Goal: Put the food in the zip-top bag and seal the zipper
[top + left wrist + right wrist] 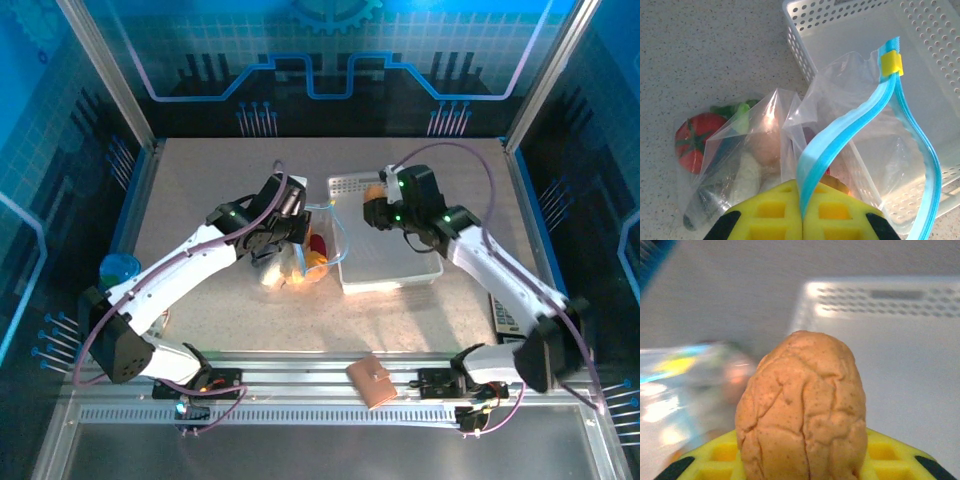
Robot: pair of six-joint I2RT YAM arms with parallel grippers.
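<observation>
Lying on table [200, 180], top view: bag [300, 262] with food, mid-table, just beside basket [390, 272].
Left gripper [288, 228], top view: at bag's far end.
Right gripper [378, 208], top view: above basket's far-left corner, closed round tan piece [373, 192].
Wallet [372, 382], top view: near edge, between arm bases.
Left gripper [802, 212], left wrist: pads clamped on zipper [855, 125]; mouth gaping; slider [891, 63] at far end.
Bag [765, 135] contents, left wrist: tomato [695, 140], green piece [740, 112], white piece [747, 172].
Right gripper [802, 467], right wrist: tan piece [802, 410] upright between pads; basket [880, 295] behind; bag [685, 370] blurred at left.
</observation>
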